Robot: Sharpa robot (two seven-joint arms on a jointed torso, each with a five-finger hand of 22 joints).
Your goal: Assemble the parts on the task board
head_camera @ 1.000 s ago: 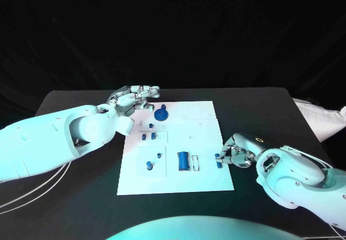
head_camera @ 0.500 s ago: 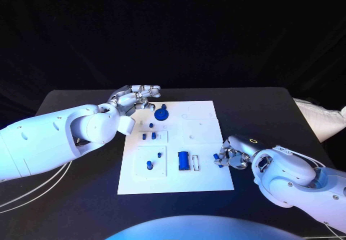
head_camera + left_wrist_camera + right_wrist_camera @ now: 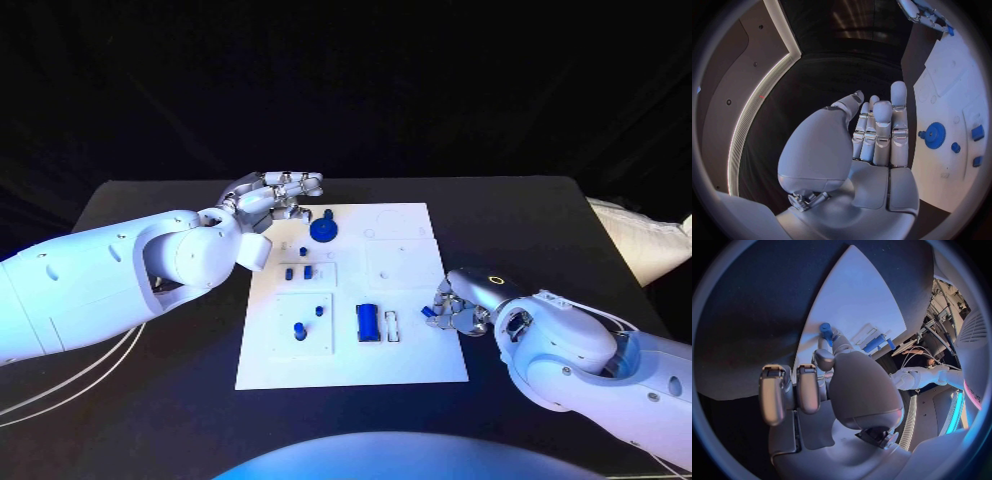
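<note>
A small blue peg (image 3: 431, 312) is being pinched in the right hand (image 3: 462, 308) at the board (image 3: 408, 360) edge, probably for seating in a hole nearby; the left hand (image 3: 274, 195) is being held empty, fingers straight, just beside the gear (image 3: 323, 229)

A black table (image 3: 173, 400) is seen from above. A white task board (image 3: 408, 355) is laid flat in the middle of it. Small blue parts (image 3: 369, 322) are spread out on the board.
</note>
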